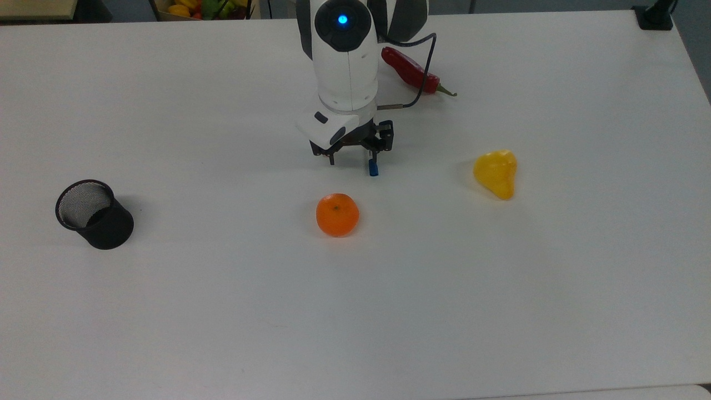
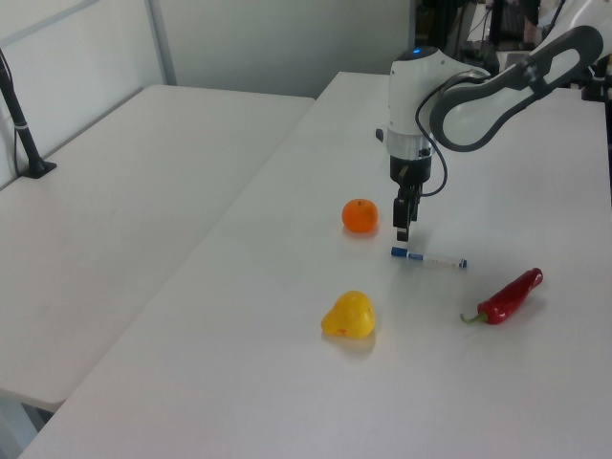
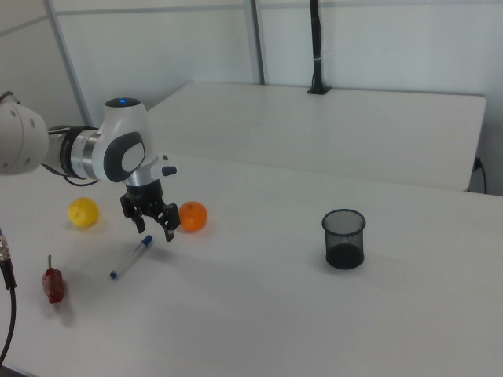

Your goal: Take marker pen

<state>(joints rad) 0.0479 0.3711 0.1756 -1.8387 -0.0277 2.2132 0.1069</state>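
Observation:
The marker pen (image 2: 428,258), white with a blue cap and blue end, lies flat on the white table (image 2: 287,287) between the orange and the red chili. In the top view its blue cap (image 1: 373,169) sticks out from under the gripper. My gripper (image 1: 356,156) hangs just above the pen's cap end, open, fingers spread and holding nothing. In the left view the gripper (image 2: 403,230) is right above the pen's left end. The right view shows the gripper (image 3: 154,230) over the upper end of the pen (image 3: 130,257).
An orange (image 1: 337,214) sits just in front of the gripper in the top view. A yellow pepper (image 1: 496,173) lies at the top view's right, a red chili (image 1: 411,71) behind the arm, and a black mesh cup (image 1: 94,214) at the far left.

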